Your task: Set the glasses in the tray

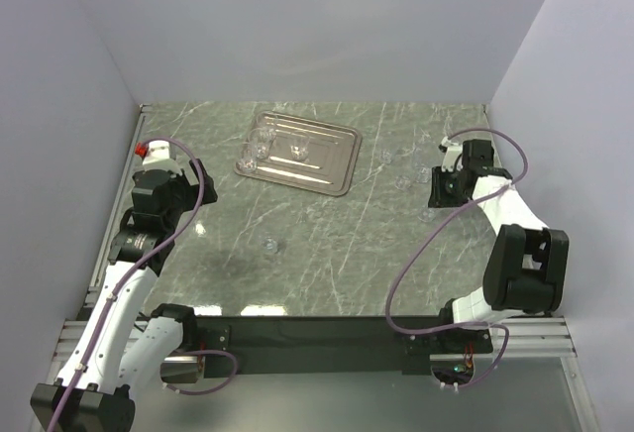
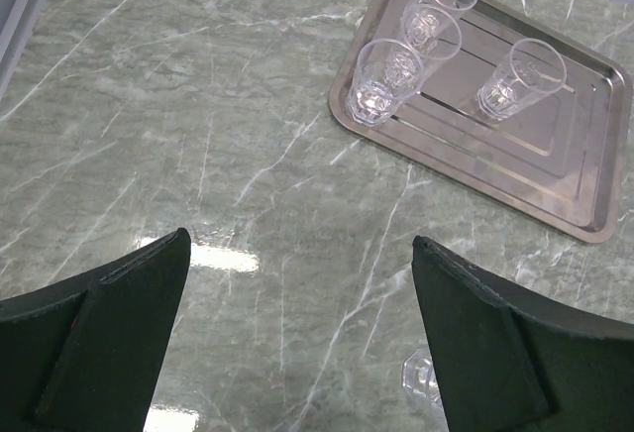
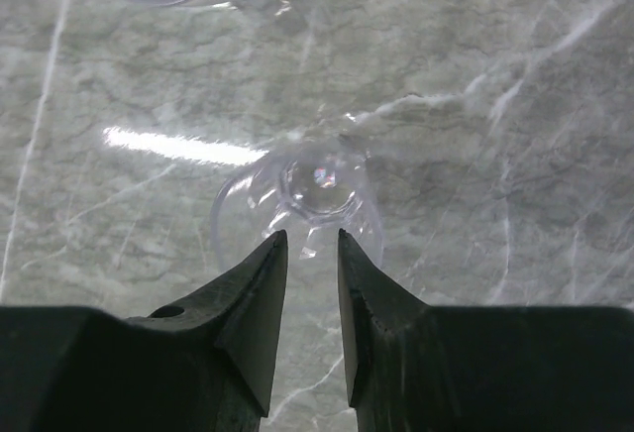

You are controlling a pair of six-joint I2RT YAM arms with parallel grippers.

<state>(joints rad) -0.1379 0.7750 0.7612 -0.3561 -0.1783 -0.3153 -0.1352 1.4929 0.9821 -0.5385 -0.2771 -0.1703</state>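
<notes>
Green-grey marbled tabletop (image 1: 347,254) runs between pale lavender walls (image 1: 317,16), and the glasses on it are so clear that most show only as faint rings. At the far left, the left hand (image 2: 299,239) hangs spread wide with nothing between its fingers, facing the tray. One loose glass (image 1: 269,245) stands in the open just right of that hand. It is probably the same one that peeks past the edge of the hand's right finger in the left wrist view. Further back, near the middle, lies the silver tray (image 1: 337,160). It already holds four glasses (image 2: 391,80), all upright: three crowded at its left end and one alone on the inner panel. Right of the tray, a few faint rings sit on the bare stone near the right hand (image 3: 309,234), though how many I cannot tell. That hand has its fingers drawn almost together with only a slim gap and nothing in it. One upright glass (image 3: 307,194) stands just beyond the fingertips, dead ahead, and another shows at the top edge of the right wrist view. Being round and upright, this glass offers no long axis to line up on. By my reckoning the right hand, plainly the nearer, must spread before it can close round the glass, and then carry it leftward to the tray.
</notes>
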